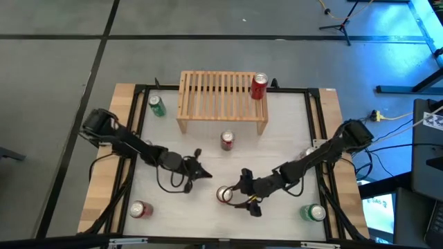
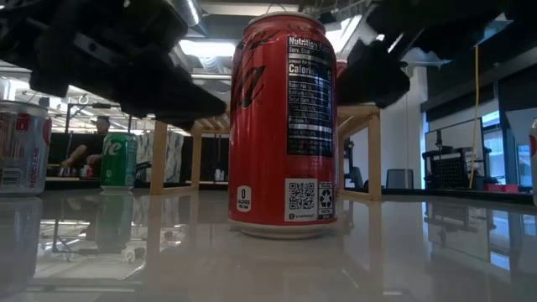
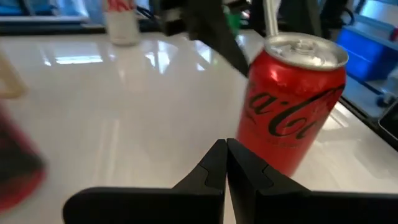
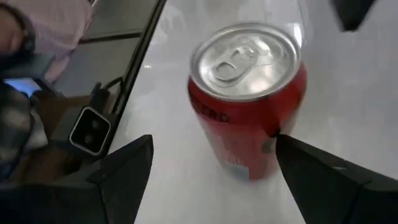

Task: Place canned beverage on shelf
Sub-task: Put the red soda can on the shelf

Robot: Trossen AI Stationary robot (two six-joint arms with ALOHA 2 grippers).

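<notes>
The red can (image 1: 224, 195) stands upright at lower centre, just left of the right end effector (image 1: 243, 194) — fingers apart (unclamped) — the left end effector (image 1: 201, 171), pinched together, sits farther.

High view: overhead, straight down, whole table (image 1: 291, 138) and both arms in frame. Low view: at tabletop level, looking across to the shelf (image 2: 357, 117), very near the red can (image 2: 285, 126). Each wrist view looks past its own fingers at that same can (image 3: 289, 102) (image 4: 249, 93), close up, from opposite sides.
</notes>
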